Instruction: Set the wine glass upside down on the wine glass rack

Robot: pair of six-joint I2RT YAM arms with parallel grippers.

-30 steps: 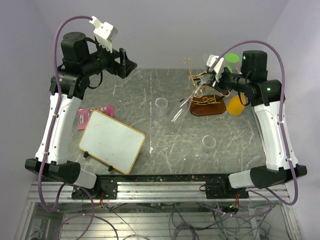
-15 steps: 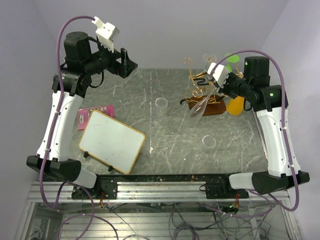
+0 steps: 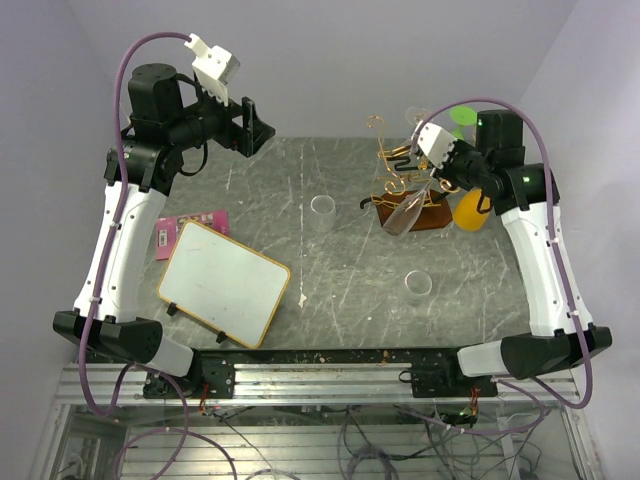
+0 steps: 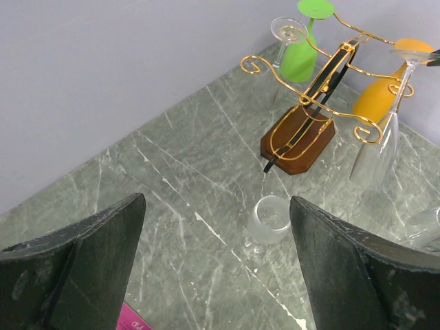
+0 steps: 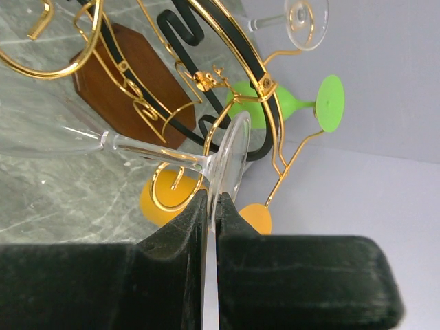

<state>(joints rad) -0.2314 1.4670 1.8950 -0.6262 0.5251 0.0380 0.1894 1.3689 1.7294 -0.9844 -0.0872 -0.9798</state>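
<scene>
My right gripper (image 5: 212, 199) (image 3: 437, 172) is shut on the rim of the round foot of a clear wine glass (image 5: 148, 152). The wine glass (image 4: 375, 155) (image 3: 399, 215) hangs bowl down and slightly tilted. Its stem runs close beside a gold scroll on the near side of the wine glass rack (image 4: 302, 134) (image 3: 432, 216) (image 5: 130, 75). Whether glass and wire touch I cannot tell. My left gripper (image 4: 216, 201) (image 3: 262, 128) is open, held high over the table's back left, with nothing between its fingers.
On the rack hang a green glass (image 3: 462, 115) (image 4: 302, 55), an orange glass (image 3: 470, 210) (image 4: 385, 96) and a clear one (image 4: 285, 31). Two clear glasses (image 3: 322, 210) (image 3: 418, 287) stand on the table. A whiteboard (image 3: 222, 282) and a pink card (image 3: 190, 228) lie at the left.
The right gripper has sunk a little and drawn back right, swinging the wine glass from a leftward slant to a steeper one beside the rack. The left arm has barely shifted.
</scene>
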